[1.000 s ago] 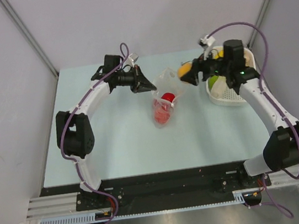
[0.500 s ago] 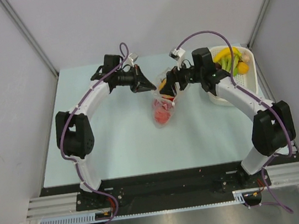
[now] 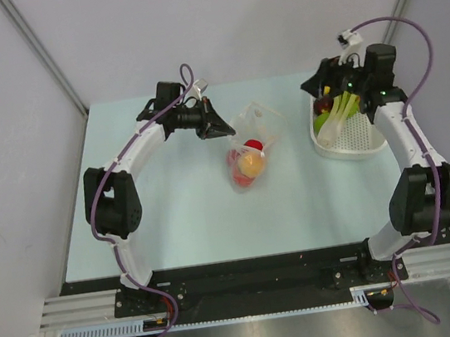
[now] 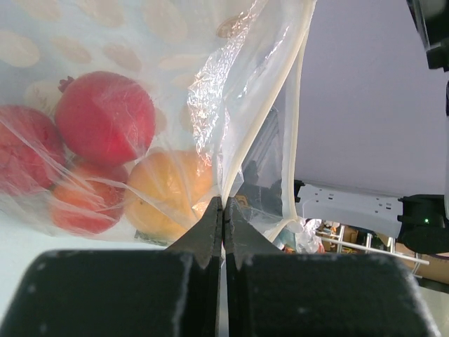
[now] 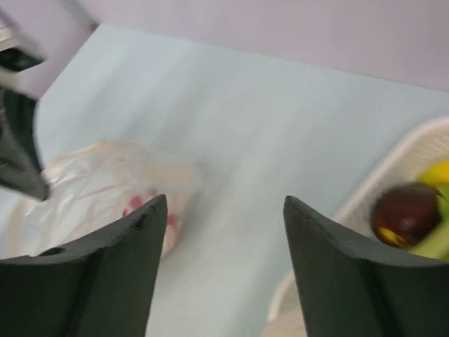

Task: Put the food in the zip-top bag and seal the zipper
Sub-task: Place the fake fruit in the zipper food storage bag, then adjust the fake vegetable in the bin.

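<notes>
The pale blue worktop (image 3: 173,218) carries a white basket (image 3: 348,151) of toy produce by its far right corner. A clear dotted bag (image 3: 256,124) lies near the middle toward the far edge, with red fruits (image 4: 105,116) and an orange one (image 4: 168,193) inside. The left gripper (image 4: 223,205) is pinched tight on the bag's zipper strip (image 4: 306,28), holding the open mouth up, while the right gripper (image 5: 224,210) hangs over the basket's left rim with its jaws spread wide and nothing between them.

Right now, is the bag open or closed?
Open: the left hand pinches one edge of the zip-top bag, and its zipper strips hang apart.
</notes>
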Robot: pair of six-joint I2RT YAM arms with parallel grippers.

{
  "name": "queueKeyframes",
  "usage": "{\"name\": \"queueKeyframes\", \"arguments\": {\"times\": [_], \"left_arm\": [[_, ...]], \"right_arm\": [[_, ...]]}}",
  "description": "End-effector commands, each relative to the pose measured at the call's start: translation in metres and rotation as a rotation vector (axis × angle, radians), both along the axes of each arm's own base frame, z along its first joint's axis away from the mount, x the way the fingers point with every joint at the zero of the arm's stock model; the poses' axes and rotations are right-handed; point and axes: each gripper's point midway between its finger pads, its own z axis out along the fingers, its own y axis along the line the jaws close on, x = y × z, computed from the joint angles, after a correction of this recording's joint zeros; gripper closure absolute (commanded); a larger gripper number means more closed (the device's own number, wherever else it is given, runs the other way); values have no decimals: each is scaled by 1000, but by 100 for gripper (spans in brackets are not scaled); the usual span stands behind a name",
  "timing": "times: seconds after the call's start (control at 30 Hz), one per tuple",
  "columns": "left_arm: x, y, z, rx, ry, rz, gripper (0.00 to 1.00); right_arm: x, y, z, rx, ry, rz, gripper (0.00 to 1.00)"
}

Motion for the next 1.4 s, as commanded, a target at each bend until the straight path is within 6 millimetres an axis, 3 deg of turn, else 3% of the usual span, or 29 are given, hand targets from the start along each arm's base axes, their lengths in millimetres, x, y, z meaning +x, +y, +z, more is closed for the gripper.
{"name": "queueKeyframes", "arguments": {"times": [0.0,0.17,0.2,0.23,0.27,0.3,0.43,0.53,0.67,0.73,0.8,0.9,1.0,1.13,1.3,1.37], "left_arm": [[-2,-2,30,-32,-89,-24,100],[3,1,28,-23,-97,-15,100],[3,1,29,-22,-99,-14,100],[3,2,30,-21,-102,-12,100],[3,3,28,-18,-98,-10,100],[3,3,27,-17,-96,-9,100],[3,4,26,-16,-93,-9,100],[2,6,26,-15,-93,-9,100],[2,7,27,-15,-95,-8,100],[2,7,26,-14,-92,-10,100],[2,7,24,-13,-87,-10,100],[3,7,23,-12,-84,-10,100],[4,6,21,-12,-78,-10,100],[5,6,22,-9,-83,-10,100],[4,7,22,-3,-82,-9,100],[4,8,22,-1,-83,-9,100]], "right_arm": [[28,-46,-17,-104,-15,-112,36],[42,-65,-63,-323,31,-91,46],[45,-67,-80,-356,71,-81,47],[38,-69,-97,-396,139,-74,48],[41,-73,-96,-447,131,-62,50],[41,-76,-111,-471,172,-60,50],[20,-88,-149,-615,268,-12,51],[1,-98,-159,-702,321,30,51],[-24,-125,-168,-839,375,77,51],[-32,-150,-171,-902,404,68,51],[-34,-173,-171,-920,428,32,50],[-31,-186,-162,-908,427,8,45],[-21,-180,-149,-881,385,0,37],[-8,-165,-137,-789,366,-21,20],[2,-145,-140,-627,388,-53,23],[3,-138,-142,-590,397,-53,35]]}}
